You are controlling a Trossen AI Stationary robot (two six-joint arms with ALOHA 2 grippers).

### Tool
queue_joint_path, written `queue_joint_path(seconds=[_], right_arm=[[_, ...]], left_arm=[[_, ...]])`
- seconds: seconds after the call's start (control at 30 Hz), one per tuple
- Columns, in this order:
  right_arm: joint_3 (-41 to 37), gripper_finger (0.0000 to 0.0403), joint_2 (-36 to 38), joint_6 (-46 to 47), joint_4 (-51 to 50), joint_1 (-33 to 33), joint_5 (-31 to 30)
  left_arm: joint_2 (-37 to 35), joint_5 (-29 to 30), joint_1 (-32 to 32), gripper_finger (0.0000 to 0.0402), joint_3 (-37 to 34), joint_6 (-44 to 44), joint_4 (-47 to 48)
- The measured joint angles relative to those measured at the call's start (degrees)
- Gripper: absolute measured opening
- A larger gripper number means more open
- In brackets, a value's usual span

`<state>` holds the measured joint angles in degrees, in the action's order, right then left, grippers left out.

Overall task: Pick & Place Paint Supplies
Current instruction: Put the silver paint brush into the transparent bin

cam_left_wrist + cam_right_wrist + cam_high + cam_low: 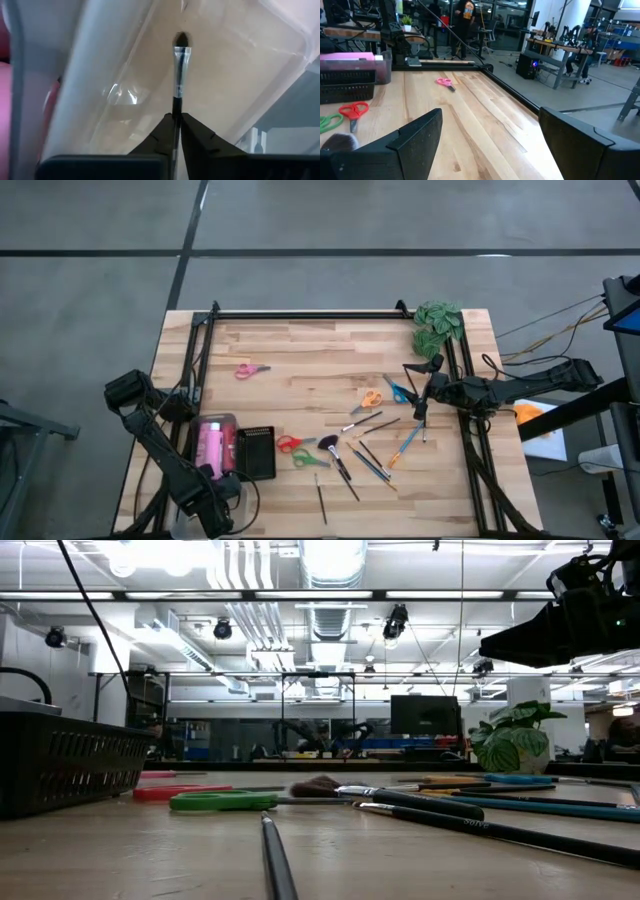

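A thin brush with a dark handle, a silver ferrule and a small dark tip is standing between the fingers of the left gripper, which are pinching its handle, and its tip is pointing into a clear plastic bin at the near left of the wooden table. In the high view the bin just beyond that one is showing pink contents, and a black mesh basket is sitting just beside it. The rest of the paint supplies are lying loose on the table: pink-handled scissors are resting alone towards the far left, red-handled scissors and green-handled scissors are lying just right of the basket, and orange-handled scissors and blue-handled scissors are lying further right. A fluffy-headed brush, several dark-handled brushes and a blue-handled brush are crossing each other near the middle, while one dark brush is lying apart near the front edge. The right gripper is hanging over the right side of the table with its fingers spread wide, holding nothing. A green leafy clump is sitting at the far right corner.
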<state>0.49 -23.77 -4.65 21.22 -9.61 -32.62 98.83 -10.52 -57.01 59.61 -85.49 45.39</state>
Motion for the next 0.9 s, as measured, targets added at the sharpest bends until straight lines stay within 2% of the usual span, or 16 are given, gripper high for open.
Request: queue_joint_path(seconds=[0.2, 0.37, 0.63, 0.9], right_arm=[[0.02, 0.0329, 0.0, 0.09, 0.02, 0.0, -0.02], [0.02, 0.0329, 0.0, 0.04, 0.02, -0.01, -0.02], [0.02, 0.0329, 0.0, 0.09, 0.0, -0.02, 0.0], [0.02, 0.0329, 0.0, 0.04, 0.0, -0.02, 0.0]], left_arm=[[-0.01, 0.0, 0.0, 0.0095, 0.0, 0.02, -0.14], [-0.07, -0.02, 0.0, 0.0119, 0.04, 0.04, -0.6], [-0.09, 0.02, 0.0, 0.0123, 0.5, 0.5, -1.61], [-1.41, 0.03, 0.09, 0.0123, 4.92, 1.67, -1.81]])
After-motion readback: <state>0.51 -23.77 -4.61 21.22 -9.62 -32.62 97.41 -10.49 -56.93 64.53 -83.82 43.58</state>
